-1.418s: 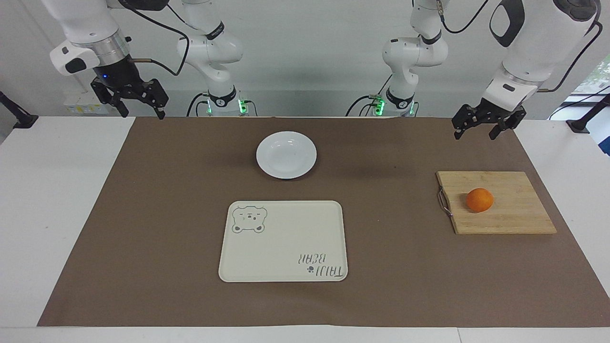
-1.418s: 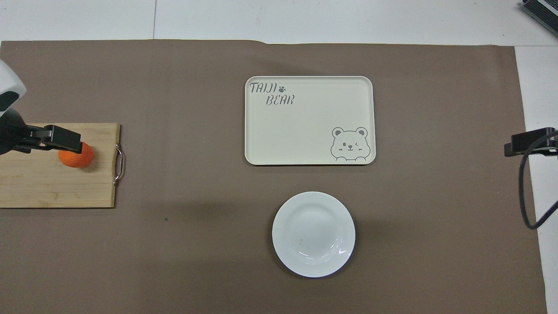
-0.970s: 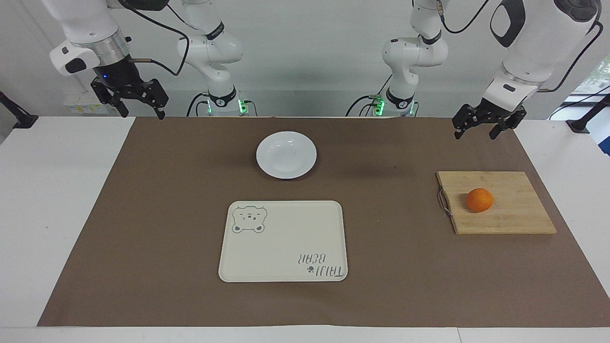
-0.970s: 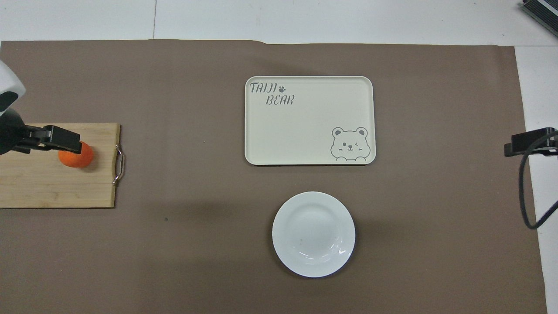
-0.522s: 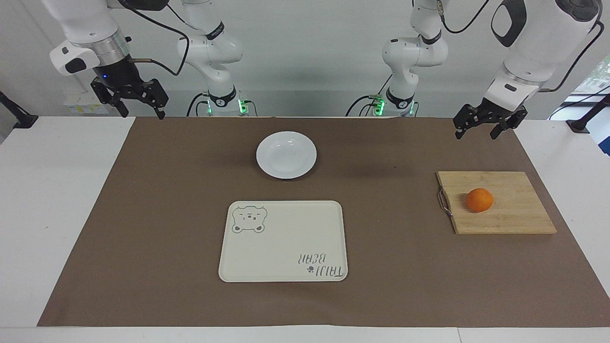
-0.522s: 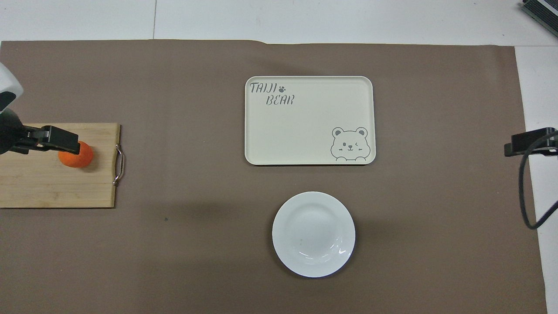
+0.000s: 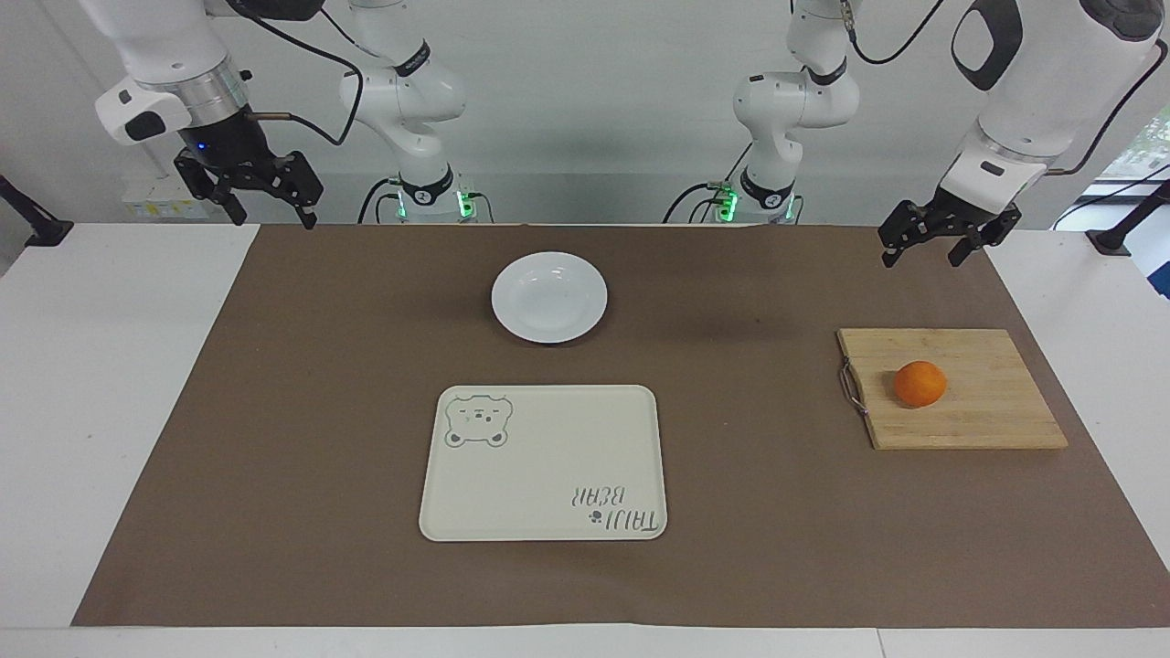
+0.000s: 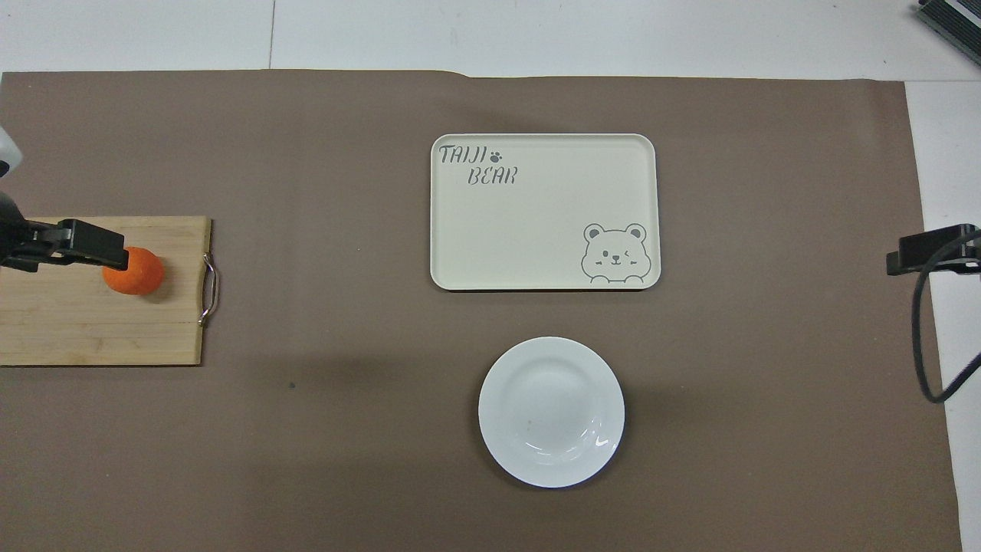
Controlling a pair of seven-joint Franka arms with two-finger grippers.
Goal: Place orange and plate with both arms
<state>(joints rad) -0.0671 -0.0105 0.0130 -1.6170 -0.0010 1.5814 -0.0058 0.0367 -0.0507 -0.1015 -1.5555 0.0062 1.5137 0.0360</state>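
Orange (image 7: 920, 383): on bamboo cutting board (image 7: 978, 416), left arm's end. White plate (image 7: 549, 297): on brown mat, nearer the robots than bear tray (image 7: 543, 462). Left gripper (image 7: 925, 248) and right gripper (image 7: 274, 217): raised, fingers apart, empty

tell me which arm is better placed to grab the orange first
Left. The left gripper hangs open at the end of the table where the orange sits on the cutting board. The right gripper waits at the other end, with the plate between.
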